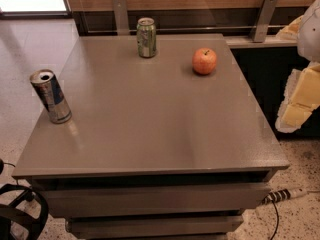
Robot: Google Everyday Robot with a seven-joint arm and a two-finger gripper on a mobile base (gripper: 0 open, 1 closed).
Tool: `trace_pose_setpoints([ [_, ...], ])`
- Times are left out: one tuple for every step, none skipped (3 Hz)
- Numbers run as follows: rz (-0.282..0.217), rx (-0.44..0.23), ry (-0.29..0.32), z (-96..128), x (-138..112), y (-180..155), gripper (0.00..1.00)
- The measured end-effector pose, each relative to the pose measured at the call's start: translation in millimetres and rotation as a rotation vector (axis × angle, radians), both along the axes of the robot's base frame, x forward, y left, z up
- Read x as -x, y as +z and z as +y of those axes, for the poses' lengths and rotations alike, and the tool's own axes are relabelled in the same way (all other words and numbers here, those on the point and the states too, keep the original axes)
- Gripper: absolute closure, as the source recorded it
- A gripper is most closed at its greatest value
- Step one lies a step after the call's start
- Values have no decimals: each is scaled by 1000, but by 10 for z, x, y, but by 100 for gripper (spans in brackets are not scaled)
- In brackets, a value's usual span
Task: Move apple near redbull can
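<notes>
Three objects on the table: a round red-orange apple [204, 61], a slim silver and blue redbull can [51, 96], and a shorter green drink can [146, 37], all well apart from one another.
Table: a flat grey-brown tabletop [160, 119] with a smooth, faintly glossy surface and drawer fronts below its near edge.
Apple position: toward 1 o'clock from the table centre, near the far right corner, sitting with its short dark stem upward.
Apple surface: smooth waxy skin with a paler yellowish patch; being round, it has no long axis and will probably roll if nudged.
Redbull can position: at 9 o'clock from the table centre, close to the left edge, standing on its base with its long axis vertical.
Redbull can surface: thin shiny metal with a silver top.
Green can position: at 12 o'clock, near the far edge, upright.
Gripper: the pale cream and white gripper [300, 103] hangs off the table, at 3 o'clock in the view, beside the right edge.
Gripper state: it is fully open; it holds nothing.
Key relation: the apple lies toward 10 o'clock from the gripper, with no object between them.
Carry direction: from the apple, the redbull can lies between 8 and 9 o'clock, across most of the tabletop.
Task progress: judged not started; the apple is untouched.
</notes>
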State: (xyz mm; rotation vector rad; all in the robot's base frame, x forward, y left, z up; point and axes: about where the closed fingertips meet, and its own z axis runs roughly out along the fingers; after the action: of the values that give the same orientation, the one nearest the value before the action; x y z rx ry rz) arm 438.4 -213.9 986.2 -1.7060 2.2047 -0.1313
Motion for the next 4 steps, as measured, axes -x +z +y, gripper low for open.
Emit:
trace_pose_setpoints([
  [0,0,0,0,0,1,0],
  [-72,-154,-33,-98,-357,86,0],
  [-135,-301,-61,-146,-675,134,0],
  [-200,-442,-117,-210,-1078,73,0],
])
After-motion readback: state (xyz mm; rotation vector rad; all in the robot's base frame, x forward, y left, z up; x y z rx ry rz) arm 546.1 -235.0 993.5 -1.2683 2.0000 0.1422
